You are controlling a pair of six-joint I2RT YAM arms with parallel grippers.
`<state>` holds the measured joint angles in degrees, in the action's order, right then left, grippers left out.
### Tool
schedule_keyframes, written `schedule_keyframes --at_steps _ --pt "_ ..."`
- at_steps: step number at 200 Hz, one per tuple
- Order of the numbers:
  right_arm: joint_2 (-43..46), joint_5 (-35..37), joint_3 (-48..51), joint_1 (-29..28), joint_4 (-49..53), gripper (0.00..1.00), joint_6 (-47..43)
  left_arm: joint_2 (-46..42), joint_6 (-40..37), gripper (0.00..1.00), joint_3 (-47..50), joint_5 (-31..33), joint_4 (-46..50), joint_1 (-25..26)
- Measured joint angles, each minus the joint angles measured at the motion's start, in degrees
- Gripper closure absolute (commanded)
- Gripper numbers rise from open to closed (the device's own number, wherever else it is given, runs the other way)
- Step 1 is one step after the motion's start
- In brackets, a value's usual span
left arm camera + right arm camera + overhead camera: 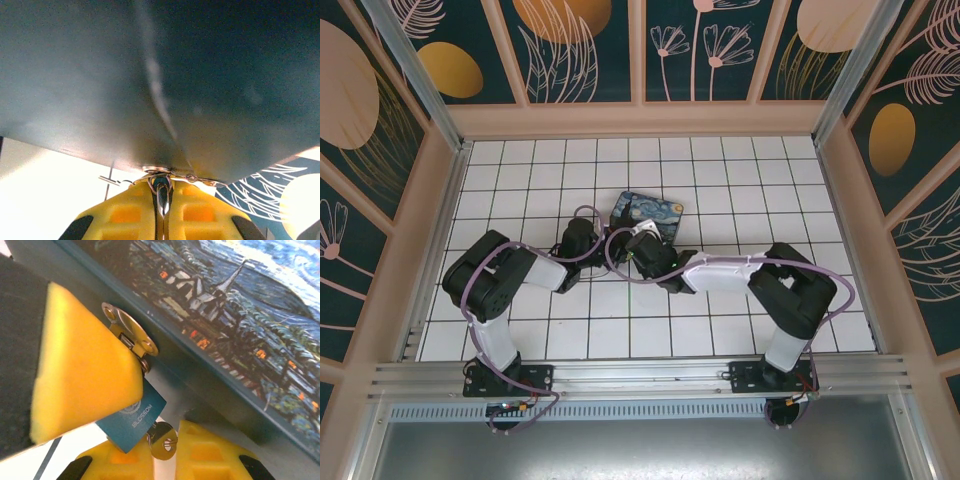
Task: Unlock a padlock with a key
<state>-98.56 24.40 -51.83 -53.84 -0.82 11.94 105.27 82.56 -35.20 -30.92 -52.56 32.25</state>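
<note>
While left claw [161, 182] clamps the padlock [132, 420], right claw [164, 436] pinches the key [167, 445] dead ahead at 12 o'clock, shaft aimed 11 o'clock into the lock body

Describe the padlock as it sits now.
The padlock is small, with a teal-blue body bearing a pale round emblem and the word BLOSSOM. It hangs tilted from the brassy hasp on the painted box. Its shackle is largely hidden behind a yellow pad of the left gripper, which overlaps its upper edge. The key sits in its lower end, pinched by the right gripper.
</note>
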Motion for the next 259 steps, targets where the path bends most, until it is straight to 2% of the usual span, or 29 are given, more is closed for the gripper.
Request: schedule_keyframes --at_steps 49,87,107,120,139,169,184,212,259 --pt "6.10 -20.85 6.36 7.65 -6.49 1.00 4.55 -0.02 0.04 1.00 0.87 -0.76 -2.60 -0.02" --pt "8.48 -30.60 10.14 11.39 -10.99 1.00 9.11 -0.02 0.20 1.00 1.20 -1.86 -4.09 0.22" --pt "8.72 -33.38 10.78 12.31 -11.61 0.67 10.84 -0.02 0.20 1.00 1.33 -2.03 -4.02 0.31" --pt "9.49 -34.10 11.56 12.70 -11.96 0.54 12.09 -0.02 0.17 1.00 1.36 -2.01 -4.00 0.33" --pt "11.87 -34.99 13.16 13.51 -13.16 0.50 14.25 0.09 0.13 1.00 1.57 -1.60 -3.76 0.33" --pt "15.10 -35.30 16.28 14.43 -16.76 0.49 17.73 0.11 -0.09 1.00 2.12 -1.66 -3.74 0.33" --pt "15.17 -36.35 17.44 14.78 -18.69 0.49 19.32 0.11 -0.15 0.94 2.45 -1.62 -3.54 0.37" --pt "14.36 -37.97 18.47 14.86 -21.35 0.49 21.92 0.09 -0.74 0.75 3.26 -1.40 -3.30 0.35" --pt "11.45 -37.35 18.64 17.88 -27.91 0.49 25.14 -0.81 -2.12 0.42 5.77 -4.90 -0.07 1.25"
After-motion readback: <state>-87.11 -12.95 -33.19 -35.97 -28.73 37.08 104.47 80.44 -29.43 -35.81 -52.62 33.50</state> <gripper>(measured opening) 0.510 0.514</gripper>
